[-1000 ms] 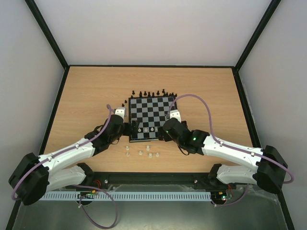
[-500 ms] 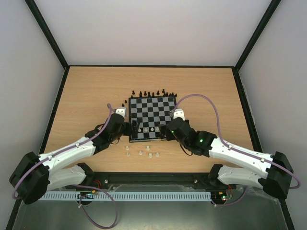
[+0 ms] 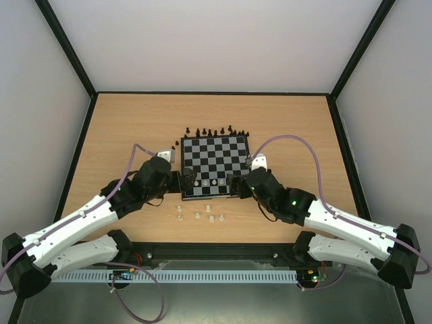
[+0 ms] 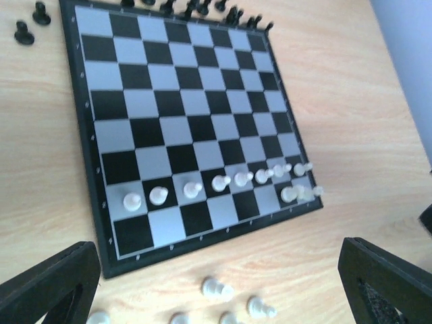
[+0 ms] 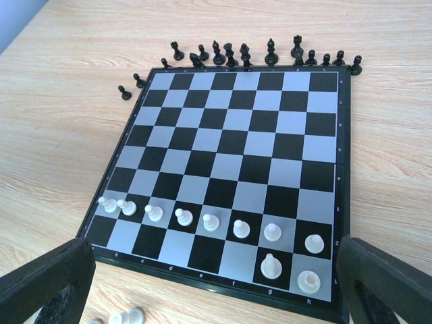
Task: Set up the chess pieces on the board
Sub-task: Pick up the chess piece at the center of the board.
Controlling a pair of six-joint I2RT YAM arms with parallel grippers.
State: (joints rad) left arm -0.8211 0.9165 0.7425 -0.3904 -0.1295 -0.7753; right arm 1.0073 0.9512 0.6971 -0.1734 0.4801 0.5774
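Bright, even, diffuse light fills all 3 views, leaving only short, soft shadows beside the black pieces (image 5: 271,50) on the wooden table (image 5: 67,135). In the left wrist view the board (image 4: 189,128) carries a bluish sheen, the white pieces (image 4: 297,192) at its right edge smear, and the dark fingers (image 4: 50,287) look soft-edged. The right wrist view is crisp.

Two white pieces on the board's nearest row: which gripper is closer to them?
Right. The right gripper sits off the near right corner of the board, beside those two white pieces; the left gripper is off the near left corner.
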